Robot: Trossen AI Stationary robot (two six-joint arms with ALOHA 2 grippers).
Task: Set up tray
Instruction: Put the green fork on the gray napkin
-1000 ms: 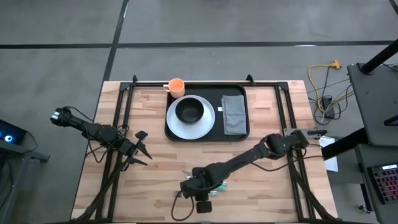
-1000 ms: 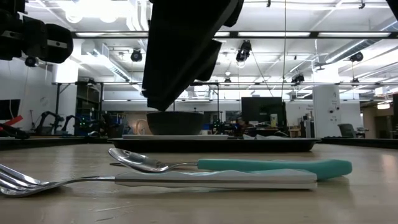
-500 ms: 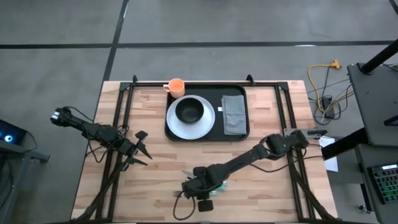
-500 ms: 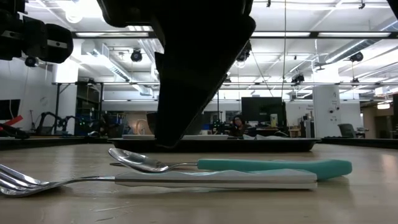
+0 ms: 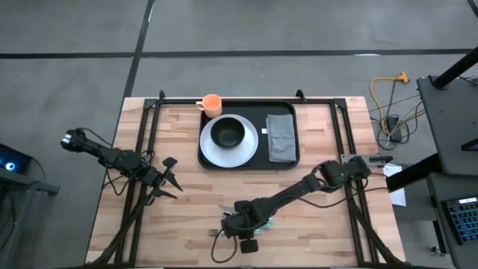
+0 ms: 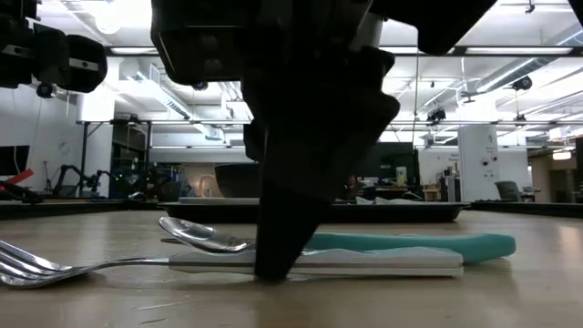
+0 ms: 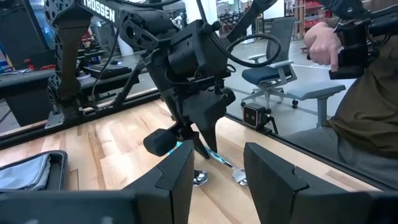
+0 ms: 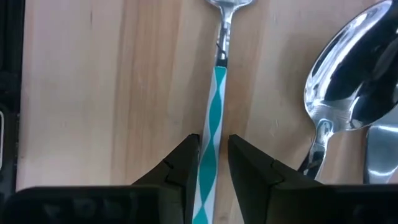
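Note:
The black tray (image 5: pixel 263 158) lies at the table's far middle and carries a white plate (image 5: pixel 246 154) with a black bowl (image 5: pixel 228 133) and a folded grey napkin (image 5: pixel 281 138). An orange cup (image 5: pixel 212 104) stands at its far left corner. A fork (image 8: pixel 213 134) with a teal-and-white handle and a spoon (image 8: pixel 348 62) lie flat on the wood near the near edge. My right gripper (image 8: pixel 212 144) is open, pointing down, one finger on each side of the fork's handle, with wood showing between them. My left gripper (image 5: pixel 170 178) waits open at the table's left.
The spoon's teal handle (image 6: pixel 401 243) lies just beyond the fork's handle (image 6: pixel 364 262), close to my right gripper's fingers. A person sits past the table's near edge, a hand (image 7: pixel 323 43) raised. Bare wood stretches between the cutlery and the tray.
My right gripper has come down from above the cutlery to table height, astride the fork's handle, drifting slightly toward the near edge. Fork and spoon lie where they were.

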